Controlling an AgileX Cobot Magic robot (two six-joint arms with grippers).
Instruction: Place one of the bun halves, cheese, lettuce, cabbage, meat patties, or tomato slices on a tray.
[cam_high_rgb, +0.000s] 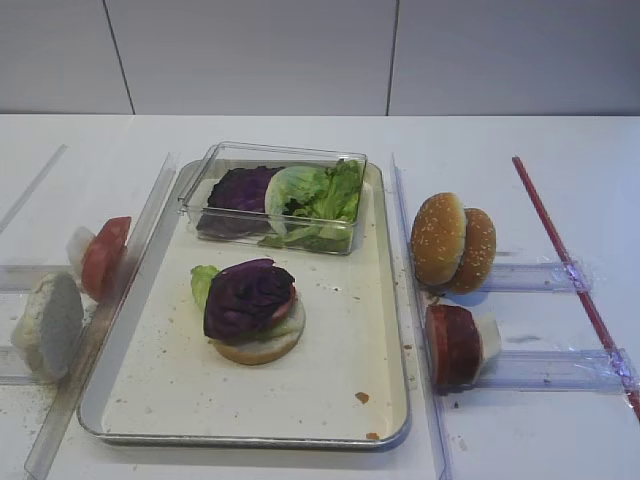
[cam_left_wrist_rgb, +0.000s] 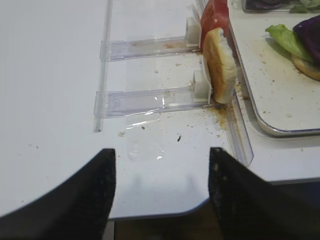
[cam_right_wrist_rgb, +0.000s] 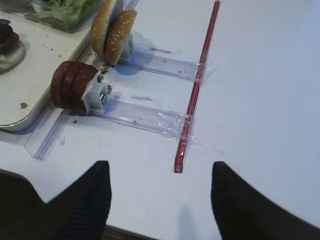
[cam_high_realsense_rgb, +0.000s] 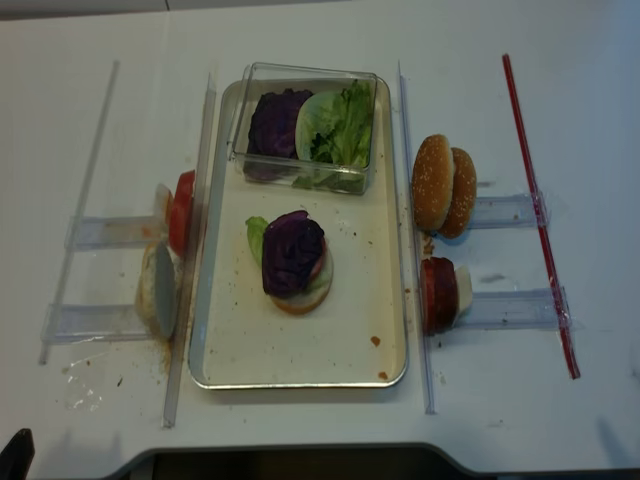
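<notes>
- One tray (cam_high_rgb: 395, 330) is lying on the white table (cam_high_rgb: 560, 140), well ahead of both sets of fingers.
- One stack is sitting on the tray: a single pale bun half (cam_high_rgb: 258, 345) at the bottom, a lettuce (cam_high_rgb: 203, 281) leaf poking out on its left, and one cabbage (cam_high_rgb: 247, 297) leaf draped on top. A thin red and pale layer is peeking out beneath the cabbage; what it is cannot be told.
- One clear plastic box (cam_high_rgb: 275, 195) is sitting at the tray's far end, holding more purple and green leaves; their number cannot be counted.
- The left gripper (cam_left_wrist_rgb: 162, 195) is hovering with its two dark fingers (cam_left_wrist_rgb: 85, 200) spread apart and nothing between them. Ahead of them and to their right, one flat bun (cam_left_wrist_rgb: 220, 65) is standing on edge just beside the tray's rim, with one tomato slice (cam_left_wrist_rgb: 215, 15) standing behind it.
- The right gripper (cam_right_wrist_rgb: 160, 200) is likewise showing two fingers (cam_right_wrist_rgb: 80, 205) spread, grasping nothing. Ahead and to their left, two sesame buns (cam_right_wrist_rgb: 112, 32) are standing on edge together, and nearer the fingers a group of dark red-brown patties (cam_right_wrist_rgb: 72, 90) is standing against a white block; their count is unclear.
- One red strip (cam_right_wrist_rgb: 197, 85) is running straight ahead between those fingers.
- Three long clear plastic rails (cam_high_realsense_rgb: 500, 305) are lying beside the tray, two on the left and one on the right.
</notes>
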